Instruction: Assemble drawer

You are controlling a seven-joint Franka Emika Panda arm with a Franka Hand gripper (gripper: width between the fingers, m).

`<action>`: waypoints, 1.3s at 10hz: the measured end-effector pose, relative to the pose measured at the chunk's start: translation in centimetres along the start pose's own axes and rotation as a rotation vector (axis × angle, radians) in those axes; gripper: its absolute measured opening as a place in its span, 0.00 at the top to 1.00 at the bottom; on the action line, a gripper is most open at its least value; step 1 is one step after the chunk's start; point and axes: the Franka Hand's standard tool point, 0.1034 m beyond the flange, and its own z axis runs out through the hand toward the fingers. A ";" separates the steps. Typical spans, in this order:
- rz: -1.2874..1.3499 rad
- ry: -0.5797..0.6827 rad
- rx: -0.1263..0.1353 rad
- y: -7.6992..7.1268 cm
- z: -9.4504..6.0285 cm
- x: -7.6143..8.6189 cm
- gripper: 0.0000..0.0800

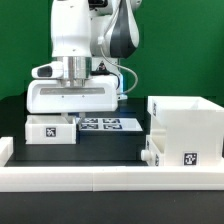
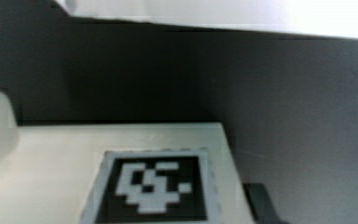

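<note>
One insertion was outstanding: one tray (image 1: 50, 129) lay outside the housing (image 1: 186, 125) by the edge rail (image 1: 100, 178) of the worktop (image 1: 110, 148); gripper (image 1: 75, 77) closure was indeterminable.

Robotics lab bench.
Green backdrop (image 1: 20, 40) behind the marker board (image 1: 100, 124), black table (image 1: 110, 148) beneath it, white rail (image 1: 80, 178) before it.

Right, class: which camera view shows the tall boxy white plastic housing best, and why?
The exterior view: the tall boxy white plastic housing stands at that view's right, open top and black-and-white tag visible. The wrist view shows only a blurred, tagged white surface up close; the housing cannot be made out there.
</note>
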 end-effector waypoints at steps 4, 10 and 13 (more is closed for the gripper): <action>-0.032 0.011 0.020 -3.9 -1.9 3.3 0.95; -0.244 -0.069 0.089 -6.0 -2.6 9.6 0.95; -0.301 -0.067 0.091 -5.9 -2.5 9.4 0.95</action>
